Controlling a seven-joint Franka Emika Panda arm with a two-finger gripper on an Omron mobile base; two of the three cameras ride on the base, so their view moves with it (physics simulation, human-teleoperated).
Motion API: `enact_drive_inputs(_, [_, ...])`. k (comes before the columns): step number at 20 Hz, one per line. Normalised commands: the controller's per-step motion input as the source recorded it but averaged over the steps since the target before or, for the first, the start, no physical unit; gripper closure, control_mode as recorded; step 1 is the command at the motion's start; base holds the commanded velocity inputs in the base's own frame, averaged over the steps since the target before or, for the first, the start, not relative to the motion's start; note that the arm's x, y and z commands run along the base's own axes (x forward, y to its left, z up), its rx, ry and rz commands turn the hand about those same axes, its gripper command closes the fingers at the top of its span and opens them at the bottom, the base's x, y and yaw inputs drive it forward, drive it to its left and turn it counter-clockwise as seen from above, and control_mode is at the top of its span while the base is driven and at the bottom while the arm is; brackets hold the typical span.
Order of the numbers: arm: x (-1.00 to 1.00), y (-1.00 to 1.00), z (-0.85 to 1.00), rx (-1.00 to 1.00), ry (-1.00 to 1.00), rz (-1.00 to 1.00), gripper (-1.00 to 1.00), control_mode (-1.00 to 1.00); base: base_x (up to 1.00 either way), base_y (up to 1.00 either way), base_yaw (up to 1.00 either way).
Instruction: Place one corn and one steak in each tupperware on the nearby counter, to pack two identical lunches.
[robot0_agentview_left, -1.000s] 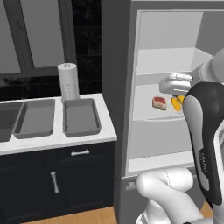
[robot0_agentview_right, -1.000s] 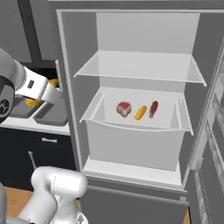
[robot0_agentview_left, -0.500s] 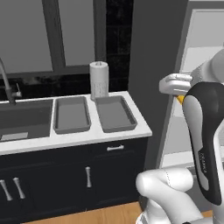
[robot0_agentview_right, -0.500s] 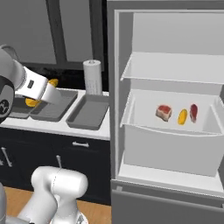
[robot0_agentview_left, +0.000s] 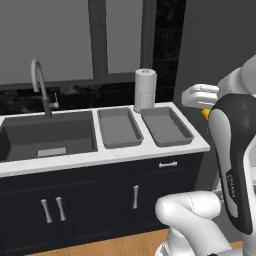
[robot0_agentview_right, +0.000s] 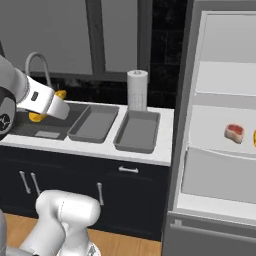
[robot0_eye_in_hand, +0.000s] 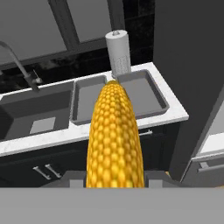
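Observation:
My gripper (robot0_eye_in_hand: 114, 178) is shut on a yellow corn (robot0_eye_in_hand: 114, 131), which stands up the middle of the hand view. From the right base view the same corn (robot0_agentview_right: 36, 117) pokes out beside the white hand, in the air above the sink. Two grey tupperware trays (robot0_agentview_left: 119, 127) (robot0_agentview_left: 166, 126) sit side by side on the white counter (robot0_agentview_left: 125, 158), both with nothing in them. The hand view has them ahead and below, the left tray (robot0_eye_in_hand: 84, 104) and the right tray (robot0_eye_in_hand: 145, 95). A steak (robot0_agentview_right: 234, 132) lies on a shelf of the open fridge.
A dark sink basin (robot0_agentview_left: 47, 136) with a curved tap (robot0_agentview_left: 40, 82) takes the counter's left part. A paper towel roll (robot0_agentview_left: 145, 90) stands behind the trays. The open fridge (robot0_agentview_right: 220, 125) rises at the right. Dark cabinets with silver handles (robot0_agentview_left: 135, 196) run under the counter.
The whole picture has shifted: the base has driven left, from the open fridge to the counter with the trays and sink. The corn stays in my gripper.

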Motion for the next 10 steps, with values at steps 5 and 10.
enact_drive_inputs(5, [0.0, 0.0, 0.0, 0.0, 0.0, 0.0, 1.0, 1.0, 0.03, 0.62, 0.0])
enact_drive_inputs(10, [0.0, 0.0, 0.0, 0.0, 0.0, 0.0, 1.0, 1.0, 0.0, 0.25, 0.0])
